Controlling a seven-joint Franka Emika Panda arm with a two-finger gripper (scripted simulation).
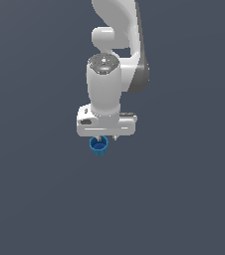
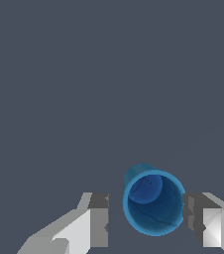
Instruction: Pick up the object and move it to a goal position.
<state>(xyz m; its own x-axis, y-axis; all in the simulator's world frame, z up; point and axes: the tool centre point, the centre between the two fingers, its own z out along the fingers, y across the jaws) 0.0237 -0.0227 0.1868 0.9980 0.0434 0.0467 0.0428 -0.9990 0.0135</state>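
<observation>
The object is a small bright blue cup [image 1: 98, 146], upright with its hollow facing up, sitting just under the white hand in the exterior view. In the wrist view the cup [image 2: 153, 202] lies between the two fingers of my gripper [image 2: 147, 219]. One finger [image 2: 197, 218] is at the cup's rim, while the other finger [image 2: 99, 218] stands a small gap away from it. The jaws are open around the cup, not clamped on it. In the exterior view the gripper [image 1: 108, 138] is mostly hidden by the hand, with only short finger stubs showing.
Plain dark grey-blue ground [image 1: 35, 199] fills both views. The white arm [image 1: 115, 30] rises behind the hand toward the top of the exterior view. No goal marker shows.
</observation>
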